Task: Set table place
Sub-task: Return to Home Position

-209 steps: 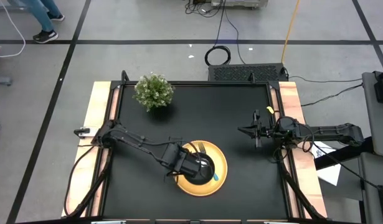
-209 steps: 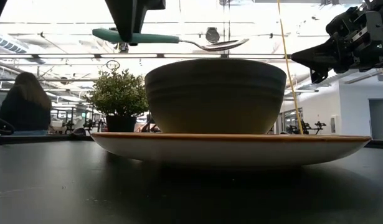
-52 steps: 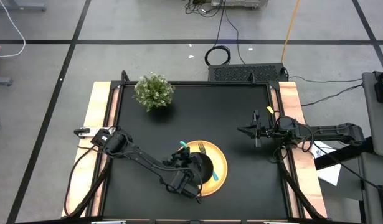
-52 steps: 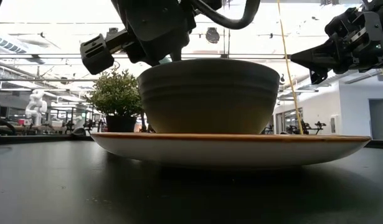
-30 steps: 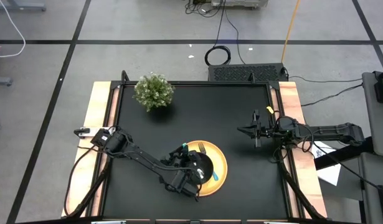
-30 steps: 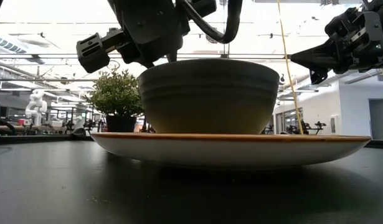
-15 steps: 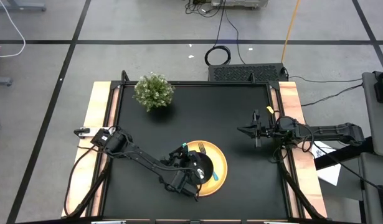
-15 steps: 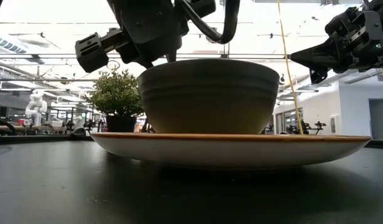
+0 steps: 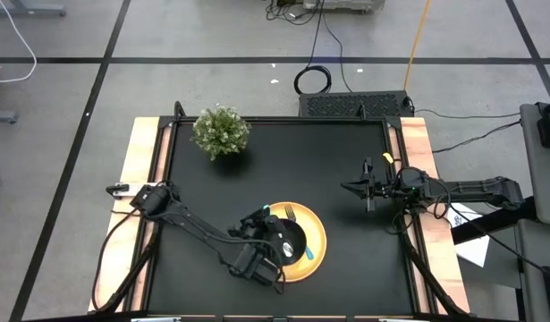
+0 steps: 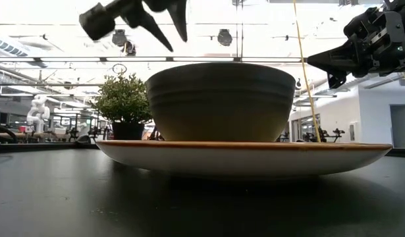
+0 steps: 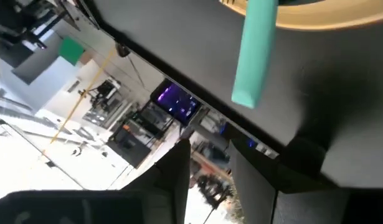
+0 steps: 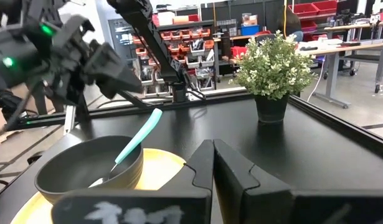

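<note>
High view: the round yellow plate (image 9: 317, 234) sits near the matte black worktop's (image 9: 346, 161) front edge, carrying the black bowl (image 9: 292, 240), and the left jaws hover at its left rim.

Left wrist view: the left jaws stand apart and empty, probably done placing.

Right wrist view: the teal-handled metal spoon (image 12: 138, 144) leans in the bowl, and the right jaws are together, parked clear.

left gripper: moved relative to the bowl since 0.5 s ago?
Yes. In the low view the left gripper has lifted up and away from the black bowl. It hung just over the rim before; now there is a clear gap above it.
</note>
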